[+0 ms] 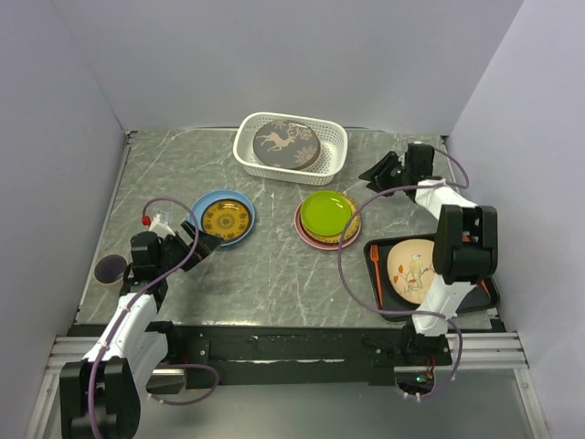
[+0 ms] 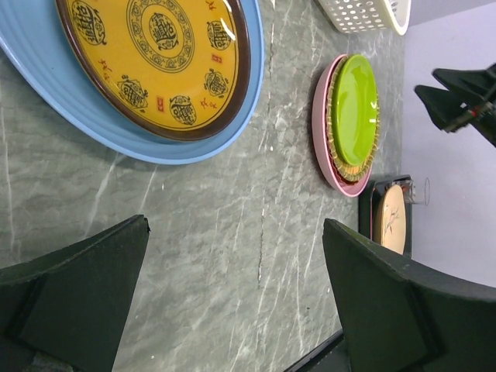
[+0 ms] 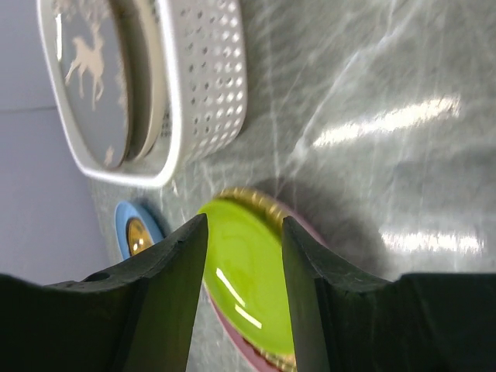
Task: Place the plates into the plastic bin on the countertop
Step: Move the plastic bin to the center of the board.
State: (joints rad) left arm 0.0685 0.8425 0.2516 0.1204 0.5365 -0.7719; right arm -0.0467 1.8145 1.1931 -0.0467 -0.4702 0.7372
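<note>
– Plates not yet binned sit in three spots on the dark grey, white-veined countertop. A round lime-green plate tops a woven straw plate and a pink plate. A yellow patterned plate rests on a round blue plate. A cream plate with a sprig lies on the flat black tray. One brown deer plate is in the white perforated plastic bin.

– And the grippers?

– The right gripper hovers by the bin's right end, behind and to the right of the green stack, jaws moderately parted and empty. The left gripper is spread wide and empty, low and just short of the blue plate.

– What could go wrong?

– The rims look glossy, so a thin pinch may let a plate slip or tilt. Lifting the green one could drag the straw one along. The bin is barely wider than a plate, so a tilted plate may catch its rim or knock the deer plate. The right arm's purple cable loops beside the stack and tray and could snag.

– Room to move?

– There is bare counter between the two stacks and towards the near edge. It is tighter at the bin, which sits near the back wall, and at the tray in the right front corner.
</note>
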